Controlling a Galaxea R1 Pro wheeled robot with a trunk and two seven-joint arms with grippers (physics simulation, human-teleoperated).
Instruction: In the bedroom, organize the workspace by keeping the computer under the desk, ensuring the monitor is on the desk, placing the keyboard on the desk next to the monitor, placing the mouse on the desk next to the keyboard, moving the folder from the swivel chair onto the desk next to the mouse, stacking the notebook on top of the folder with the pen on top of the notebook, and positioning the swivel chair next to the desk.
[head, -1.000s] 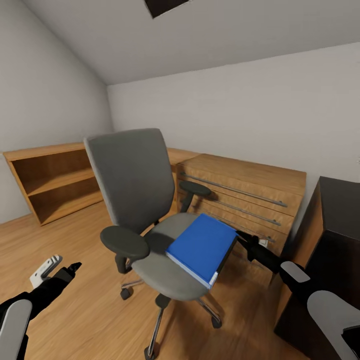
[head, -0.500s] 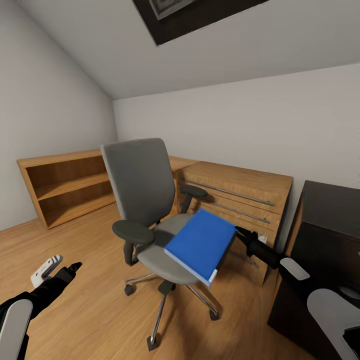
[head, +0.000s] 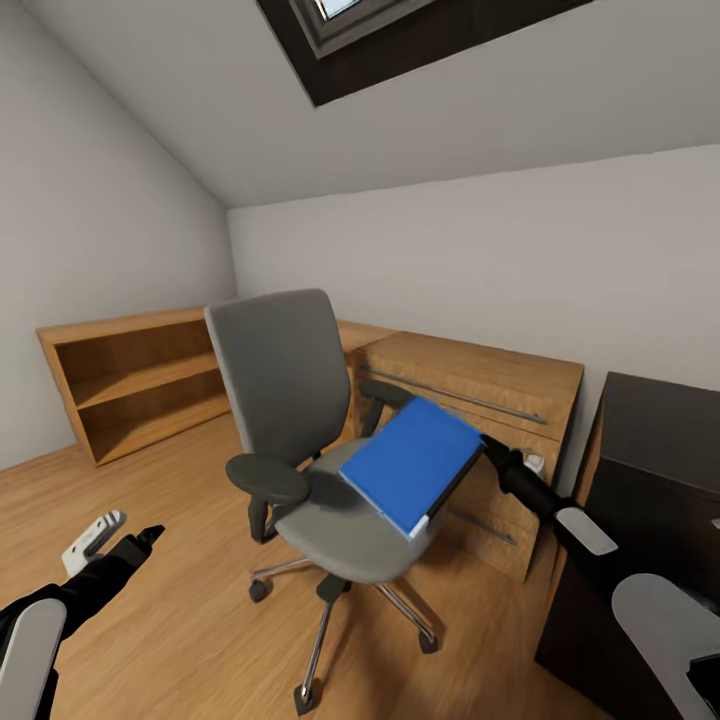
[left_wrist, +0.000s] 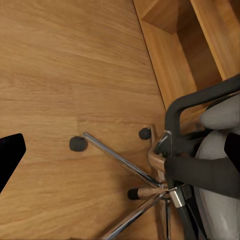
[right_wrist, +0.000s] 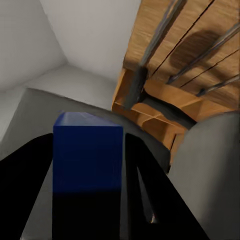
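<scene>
Head view: swivel chair (head: 300, 440), grey, five-castor base, standing on the wooden floor (head: 170, 600) clear of the walls. Blue folder (head: 410, 465) raised off the seat and tilted, its far edge high; its lower corner stops short of the seat's front edge, and whether it touches the cushion cannot be told. Right gripper (head: 487, 447) clamped on the folder's right edge, the black arm reaching in from the lower right.

Right wrist view: the folder (right_wrist: 87, 155) sits squeezed between the two dark fingers (right_wrist: 30, 175), with the chair's backrest (right_wrist: 45, 110) beyond it.

Left gripper (head: 135, 538) hangs low over the floor at the chair's left, touching nothing; whether its fingers are parted or together cannot be told.

Left wrist view: chrome chair base (left_wrist: 150, 185) and castors on the floor, with one armrest above.

Surroundings, head view: wooden dresser (head: 480, 420) with bar handles directly behind the chair; low open bookshelf (head: 130, 385) against the left wall; dark cabinet (head: 650, 500) at the right edge; skylight (head: 340, 20) in the sloped ceiling.
</scene>
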